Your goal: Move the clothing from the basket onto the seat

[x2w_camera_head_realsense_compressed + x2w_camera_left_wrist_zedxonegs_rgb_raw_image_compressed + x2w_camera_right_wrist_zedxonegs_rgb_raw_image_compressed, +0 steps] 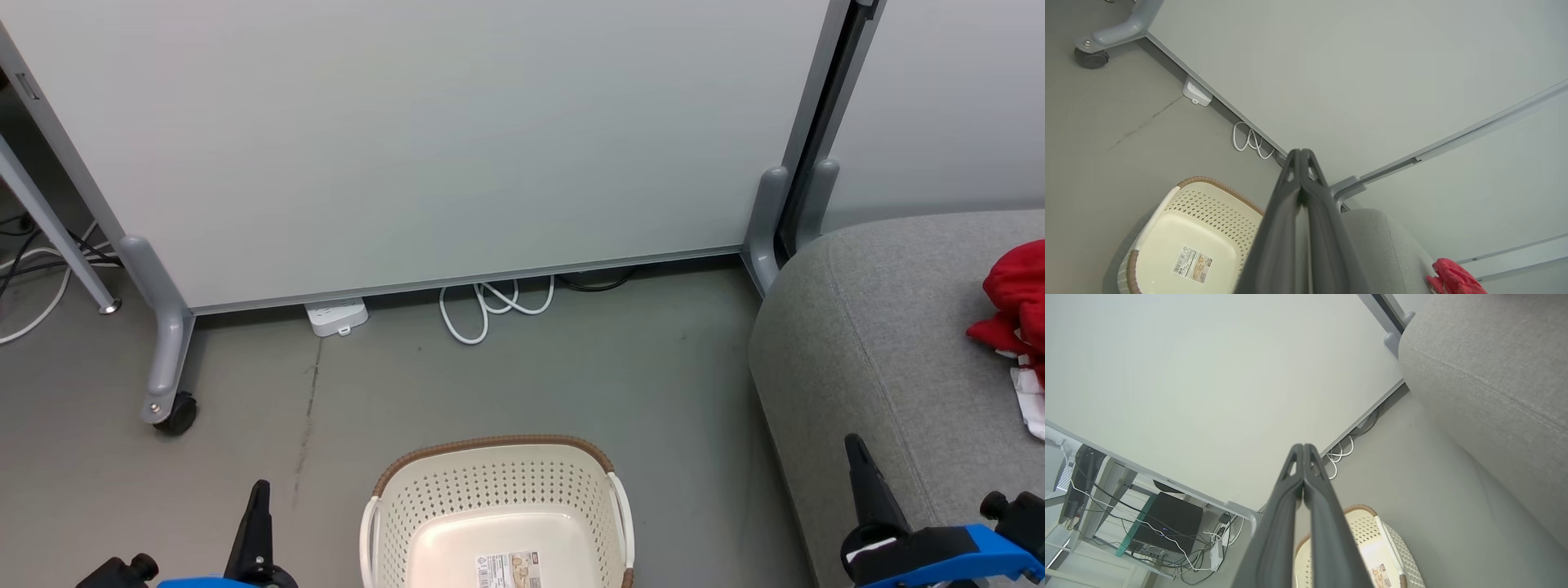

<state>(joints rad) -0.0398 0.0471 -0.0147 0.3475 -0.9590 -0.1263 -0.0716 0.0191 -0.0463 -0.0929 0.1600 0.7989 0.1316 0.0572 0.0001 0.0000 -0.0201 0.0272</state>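
Note:
The cream basket (498, 498) with a brown rim stands on the floor at the bottom centre, its inside bare except for a label sticker (508, 569). Red clothing (1016, 306) with white trim lies on the grey seat (882, 343) at the right edge. My left gripper (260, 496) is shut and holds nothing, to the left of the basket. My right gripper (857, 451) is shut and holds nothing, over the seat's front part. The left wrist view has the basket (1188, 228), the seat (1384, 249) and the clothing (1453, 279) past the shut fingers (1301, 157). The right wrist view looks along its shut fingers (1303, 451).
A grey partition panel (424, 139) on castor feet (175, 412) closes off the back. A white power strip (335, 316) and a coiled white cable (490, 306) lie at its base. More cables (41, 269) trail at the far left. Bare grey floor (571, 376) surrounds the basket.

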